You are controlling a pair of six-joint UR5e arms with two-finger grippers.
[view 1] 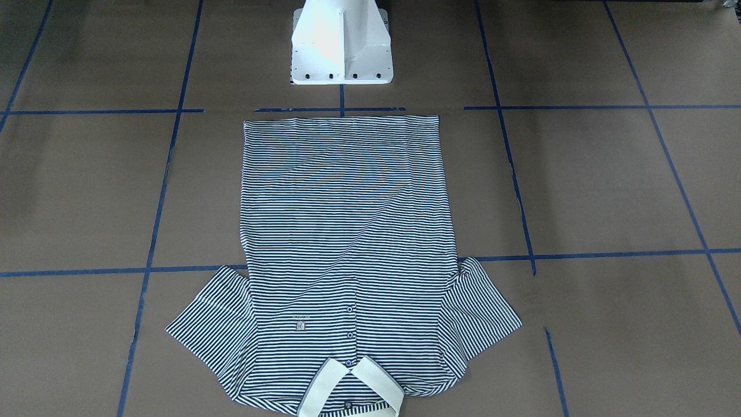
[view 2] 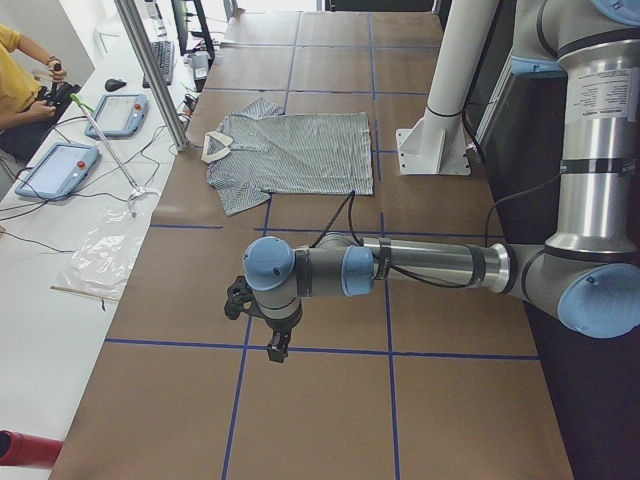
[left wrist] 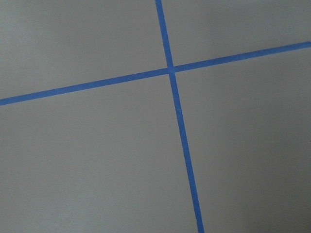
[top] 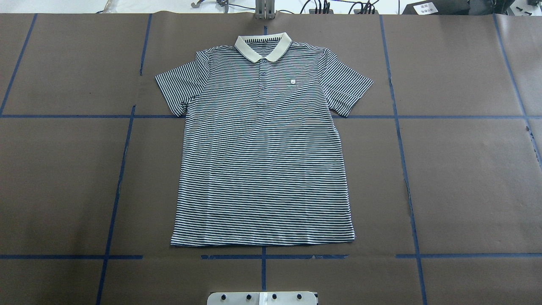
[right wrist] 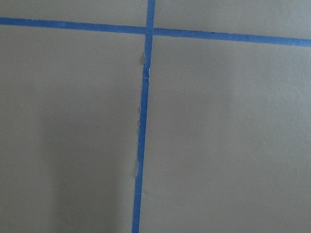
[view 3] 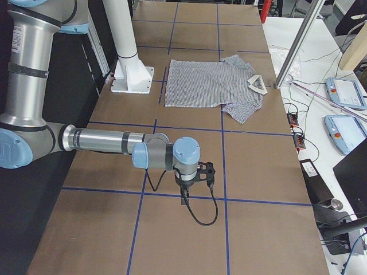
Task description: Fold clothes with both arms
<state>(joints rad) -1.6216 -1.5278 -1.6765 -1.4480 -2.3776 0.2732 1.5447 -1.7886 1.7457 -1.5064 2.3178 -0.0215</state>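
The striped polo shirt (top: 262,169) lies flat and face up in the middle of the table, sleeves spread, cream collar (top: 263,46) at the far edge and hem near the robot base. It also shows in the front view (view 1: 347,231) and both side views (view 2: 300,150) (view 3: 200,83). The left arm (view 2: 420,265) reaches low over the table far from the shirt; its gripper (view 2: 275,340) points down at bare table. The right arm (view 3: 109,142) does the same at the other end with its gripper (view 3: 192,184). I cannot tell whether either is open or shut. Both wrist views show only table.
The table (top: 465,169) is covered in brown paper with a grid of blue tape lines (left wrist: 170,70) (right wrist: 143,121). The white pedestal base (view 1: 341,43) stands just behind the shirt's hem. A metal post (view 2: 150,70), tablets (view 2: 55,168) and cables lie along the operators' side.
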